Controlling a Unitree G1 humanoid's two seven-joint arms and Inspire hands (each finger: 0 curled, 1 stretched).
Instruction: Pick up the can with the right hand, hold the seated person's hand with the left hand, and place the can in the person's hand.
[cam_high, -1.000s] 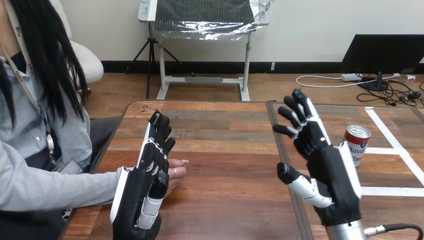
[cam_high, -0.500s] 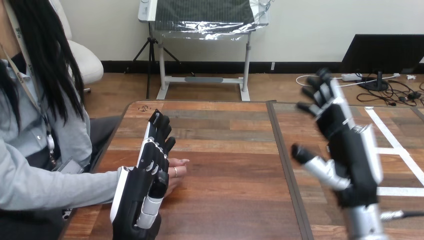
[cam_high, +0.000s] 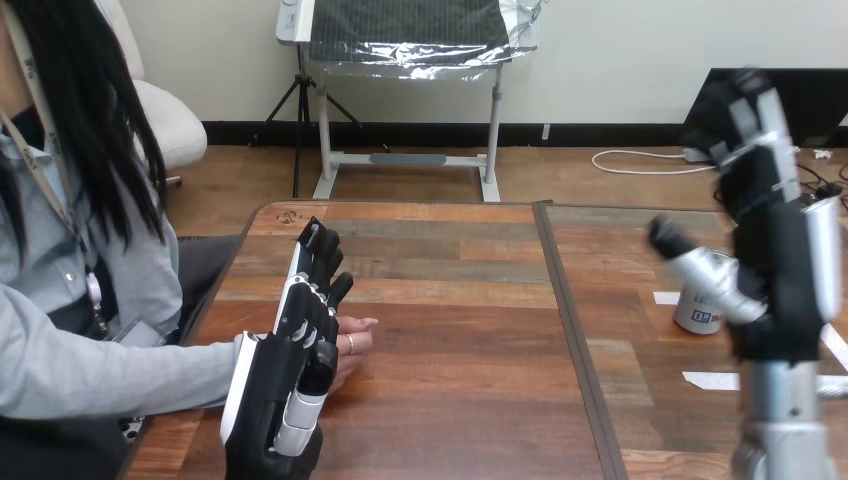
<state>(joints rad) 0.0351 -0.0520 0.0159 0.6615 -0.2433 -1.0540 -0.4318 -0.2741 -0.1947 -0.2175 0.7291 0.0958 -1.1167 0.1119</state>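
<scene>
You see two wooden tables (cam_high: 450, 300), one can (cam_high: 697, 308) right, one person's hand (cam_high: 352, 345) left; left hand (cam_high: 285, 370) straight-fingered beside it, right hand (cam_high: 775, 270) spread, empty, by can.

Matt grained wooden tables (cam_high: 450, 350), shiny metal can (cam_high: 697, 312), glossy black-and-white plastic left hand (cam_high: 275, 385), silver metal right forearm (cam_high: 775, 420)

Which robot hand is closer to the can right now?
The right robot hand: it is raised, open, just beside the can and partly in front of it. The left robot hand is far off to the left, by the person's hand.
</scene>
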